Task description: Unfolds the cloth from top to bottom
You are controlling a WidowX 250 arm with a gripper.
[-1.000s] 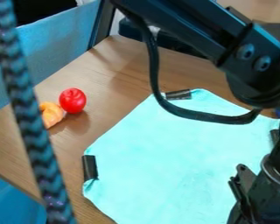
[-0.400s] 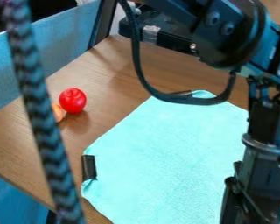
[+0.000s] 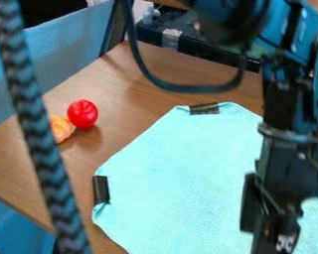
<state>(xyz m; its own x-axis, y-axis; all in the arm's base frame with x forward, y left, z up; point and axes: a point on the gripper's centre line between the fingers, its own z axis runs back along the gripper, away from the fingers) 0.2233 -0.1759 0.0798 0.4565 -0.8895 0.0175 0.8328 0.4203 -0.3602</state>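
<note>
My black gripper (image 3: 271, 218) hangs over the lower right part of the light turquoise cloth (image 3: 182, 168). That cloth lies spread and mostly flat on the wooden table, running off the view's bottom edge. Its lower left edge is slightly curled, and the arm hides much of its right side. Whether the gripper touches the cloth I cannot tell.
Black strips hold the cloth's edge at the top (image 3: 204, 108) and left (image 3: 101, 190). A red toy (image 3: 83, 113) and an orange one (image 3: 60, 128) sit on the wooden table (image 3: 131, 84). A braided cable (image 3: 37, 144) crosses the left foreground.
The arm and gripper have shifted a little left and up. The top black strip, partly covered by the arm's cable before, shows again. The braided cable has swayed.
</note>
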